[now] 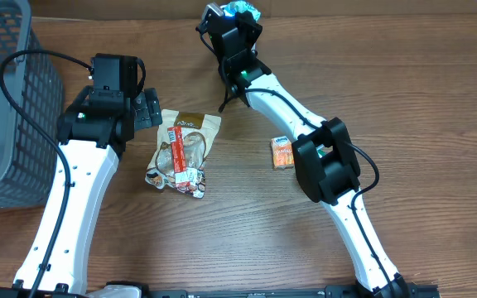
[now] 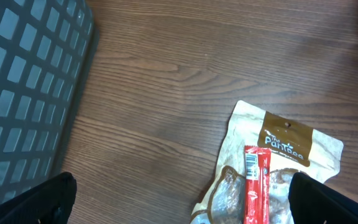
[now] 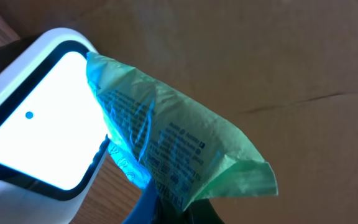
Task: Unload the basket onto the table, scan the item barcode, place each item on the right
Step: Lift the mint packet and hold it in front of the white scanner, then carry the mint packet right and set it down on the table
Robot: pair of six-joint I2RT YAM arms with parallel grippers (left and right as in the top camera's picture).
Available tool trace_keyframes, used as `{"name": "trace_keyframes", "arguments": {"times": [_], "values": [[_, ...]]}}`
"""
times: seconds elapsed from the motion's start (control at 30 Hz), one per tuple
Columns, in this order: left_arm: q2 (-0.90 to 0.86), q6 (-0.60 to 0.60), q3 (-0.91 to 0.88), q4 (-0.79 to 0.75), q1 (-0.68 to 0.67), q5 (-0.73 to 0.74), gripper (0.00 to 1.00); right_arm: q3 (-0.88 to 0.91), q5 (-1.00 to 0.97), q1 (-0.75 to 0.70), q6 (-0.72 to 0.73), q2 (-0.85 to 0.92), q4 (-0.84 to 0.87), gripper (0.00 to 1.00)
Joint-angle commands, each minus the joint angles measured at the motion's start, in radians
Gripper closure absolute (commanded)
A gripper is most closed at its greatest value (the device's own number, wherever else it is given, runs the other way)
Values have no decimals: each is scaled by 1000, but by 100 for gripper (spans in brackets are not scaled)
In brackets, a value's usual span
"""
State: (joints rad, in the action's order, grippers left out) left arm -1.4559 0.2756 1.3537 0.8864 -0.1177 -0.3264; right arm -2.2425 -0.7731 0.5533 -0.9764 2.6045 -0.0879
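My right gripper (image 1: 237, 20) is at the far edge of the table, shut on a crinkled green packet (image 3: 166, 137) with dark print. The packet's top edge lies against the rim of the white scanner (image 3: 8, 87), beside its brightly lit window (image 3: 48, 137). From overhead the green packet (image 1: 243, 10) and scanner (image 1: 214, 12) show just past the gripper. That gripper (image 3: 185, 214) is in plain view there. My left gripper (image 2: 185, 202) hangs open over the table, its right finger over a tan snack pouch (image 2: 278, 143) with a red stick pack (image 2: 255, 186) on top.
A grey mesh basket (image 1: 7, 99) stands at the far left, close to my left arm, and its wall (image 2: 23, 93) fills the left of the left wrist view. A small orange box (image 1: 282, 152) lies on the wood beside the right arm. The tan pouch (image 1: 185, 149) lies mid-table.
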Motion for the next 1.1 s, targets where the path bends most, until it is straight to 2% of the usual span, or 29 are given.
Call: {"name": "trace_keyframes", "arguments": {"times": [0.0,0.37,0.6,0.73,0.9,1.07], "values": [[5,2,17,-3,0,-13,0,-2,1,23,29,1,-17,96],[5,2,17,-3,0,-14,0,-2,-24,40,34,-26,-23,96],[5,2,17,-3,0,-13,0,-2,-49,40,106,-224,-30,97],[5,2,17,-3,0,-13,0,-2,-117,40,206,-370,-66,96],[5,2,17,-3,0,-13,0,-3,-128,38,402,-561,-330,96],[5,2,17,-3,0,-13,0,-3,-150,-7,809,-698,-690,97]]}}
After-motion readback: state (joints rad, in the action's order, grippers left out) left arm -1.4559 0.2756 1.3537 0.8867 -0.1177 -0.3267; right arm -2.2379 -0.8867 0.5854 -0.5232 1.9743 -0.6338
